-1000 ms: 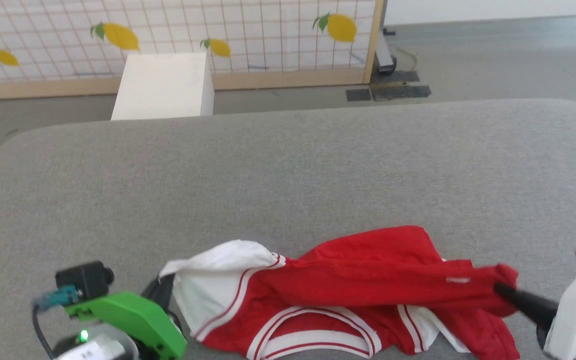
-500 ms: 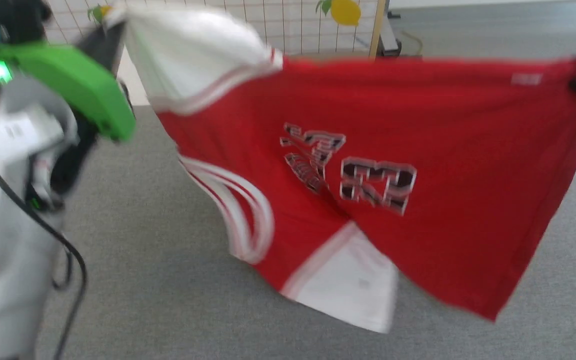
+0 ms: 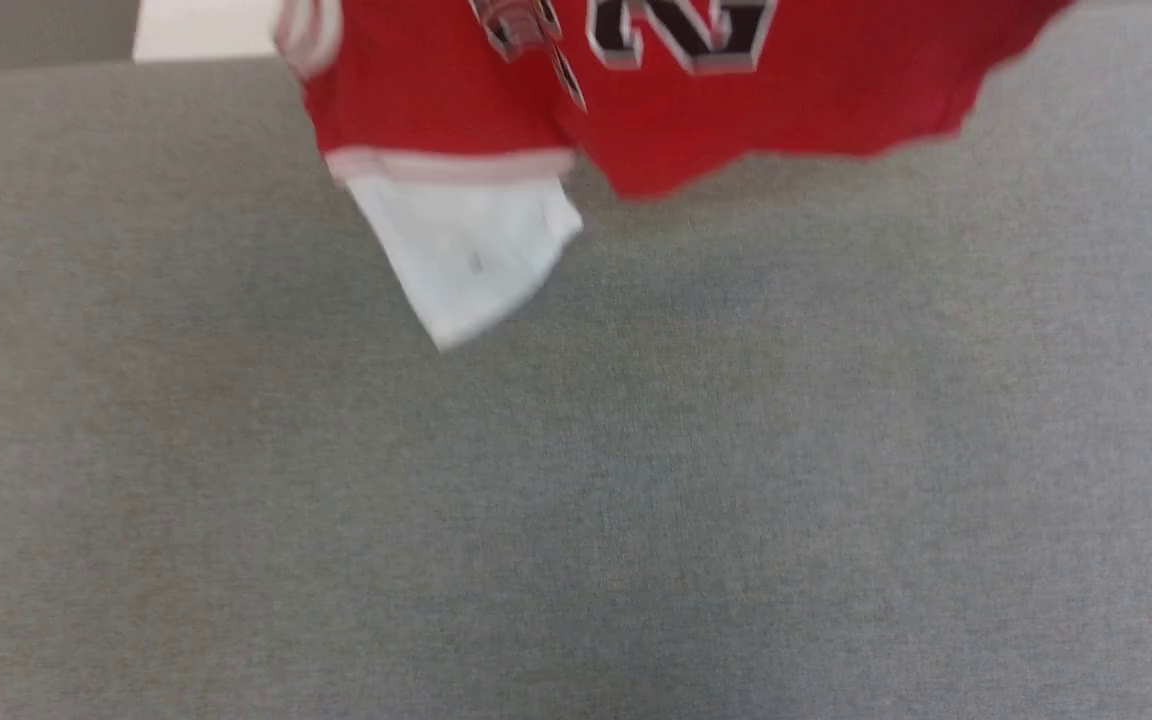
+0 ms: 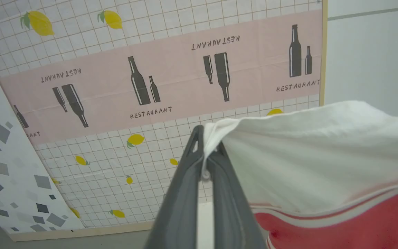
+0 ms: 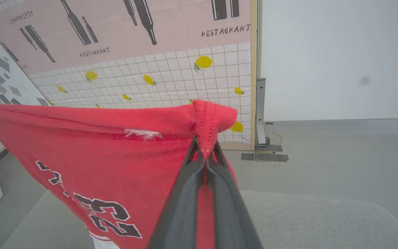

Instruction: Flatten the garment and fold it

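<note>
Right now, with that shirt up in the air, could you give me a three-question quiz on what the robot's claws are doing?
1. True or false: the garment lies flat on the grey surface.
2. Which part does the left claw pinch? A) white fabric B) the black print C) nothing
3. Fill in: the right claw is shut on a ___ edge of the garment.

Key: 1 false, it hangs lifted above the surface, held by both claws. 2 A. 3 red.
</note>
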